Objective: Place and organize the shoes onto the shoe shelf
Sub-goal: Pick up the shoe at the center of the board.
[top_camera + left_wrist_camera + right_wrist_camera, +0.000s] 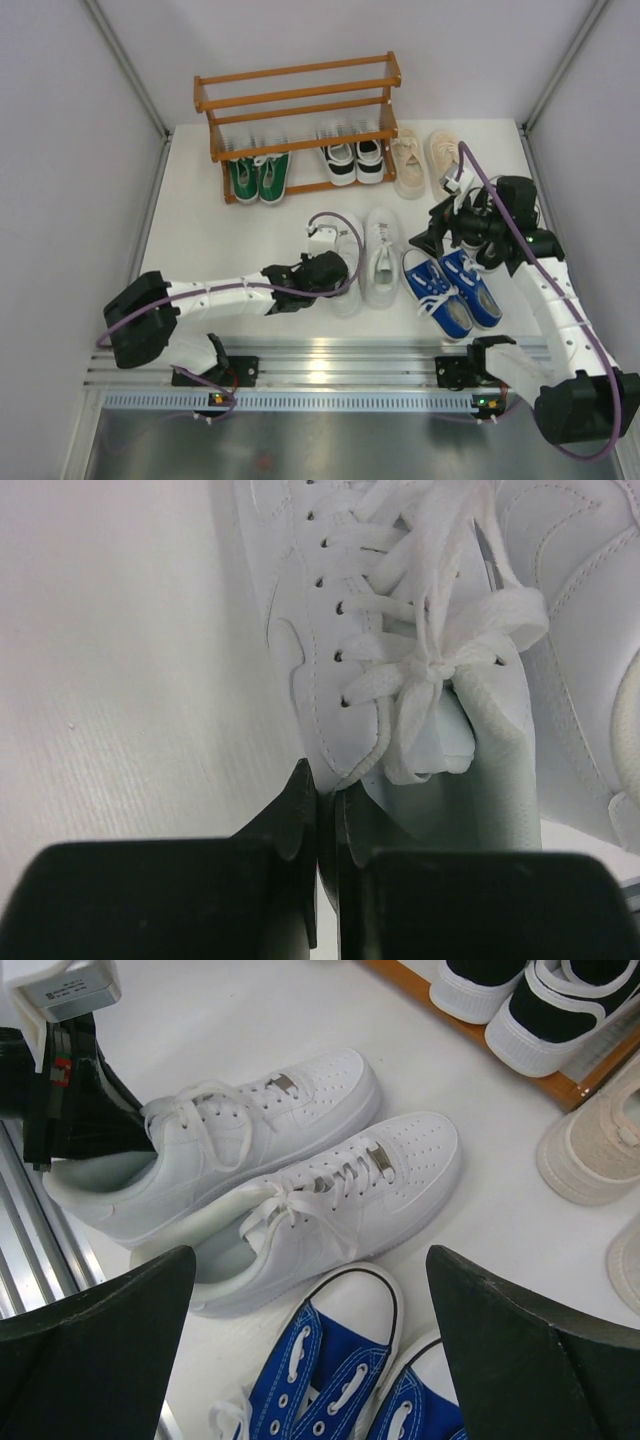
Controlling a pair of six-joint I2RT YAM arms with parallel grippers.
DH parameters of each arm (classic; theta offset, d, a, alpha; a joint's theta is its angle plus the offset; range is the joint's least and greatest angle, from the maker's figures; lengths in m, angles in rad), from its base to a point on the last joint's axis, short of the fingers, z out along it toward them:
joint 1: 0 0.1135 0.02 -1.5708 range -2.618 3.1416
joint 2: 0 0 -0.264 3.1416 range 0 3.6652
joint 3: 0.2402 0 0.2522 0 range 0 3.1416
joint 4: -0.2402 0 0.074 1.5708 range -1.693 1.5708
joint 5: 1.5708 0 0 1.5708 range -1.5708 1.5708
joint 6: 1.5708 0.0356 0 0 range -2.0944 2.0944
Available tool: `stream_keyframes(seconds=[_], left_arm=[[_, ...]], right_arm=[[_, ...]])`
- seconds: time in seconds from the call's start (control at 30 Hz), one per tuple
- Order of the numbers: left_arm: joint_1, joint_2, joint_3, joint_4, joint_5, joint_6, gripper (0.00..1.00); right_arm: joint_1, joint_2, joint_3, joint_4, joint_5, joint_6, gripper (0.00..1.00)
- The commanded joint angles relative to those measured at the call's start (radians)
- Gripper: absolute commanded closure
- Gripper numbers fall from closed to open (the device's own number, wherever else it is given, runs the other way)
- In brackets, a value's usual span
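Metal rail [330, 372] fronts walled white table [200, 230] bearing shoes [381, 262].

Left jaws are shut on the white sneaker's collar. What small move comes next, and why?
Probably a short straight lift with the left gripper. It pinches only the thin collar of the white sneaker, and the other white sneaker lies close alongside, so raising it first tests the hold and avoids dragging the neighbour before heading for the shoe shelf.
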Motion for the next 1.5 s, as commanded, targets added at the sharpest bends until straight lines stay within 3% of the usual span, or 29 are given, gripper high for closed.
stream_keyframes(seconds=[0.0,0.27,0.37,0.4,0.43,0.5,0.63,0.73,1.03,1.47], left_arm=[[0.004,-0.086,-0.055,0.197,-0.028,0.153,1.0],[0.001,-0.487,-0.161,0.222,0.098,0.478,1.0],[0.002,-0.591,-0.193,0.226,0.144,0.483,1.0],[0.001,-0.608,-0.198,0.229,0.159,0.476,1.0],[0.002,-0.628,-0.201,0.235,0.165,0.453,1.0],[0.001,-0.637,-0.203,0.237,0.178,0.431,1.0],[0.002,-0.62,-0.201,0.28,0.191,0.391,1.0],[0.001,-0.608,-0.198,0.314,0.202,0.38,1.0],[0.002,-0.593,-0.183,0.38,0.227,0.368,1.0],[0.002,-0.64,-0.167,0.381,0.224,0.403,1.0]], right_arm=[[0.0,0.011,-0.005,0.009,-0.067,-0.038,0.02],[0.092,0.055,-0.031,0.098,-0.101,0.058,0.04],[0.119,0.086,-0.043,0.26,-0.127,0.284,0.03],[0.131,0.101,-0.059,0.392,-0.12,0.361,0.04],[0.139,0.11,-0.063,0.449,-0.106,0.527,0.03],[0.167,0.133,-0.062,0.553,-0.039,0.676,0.01],[0.211,0.187,-0.017,0.632,0.035,0.944,0.01],[0.239,0.225,-0.017,0.651,0.041,1.032,0.01],[0.271,0.285,-0.065,0.606,0.183,1.037,0.02],[0.216,0.285,-0.048,0.569,0.175,1.054,0.03]])
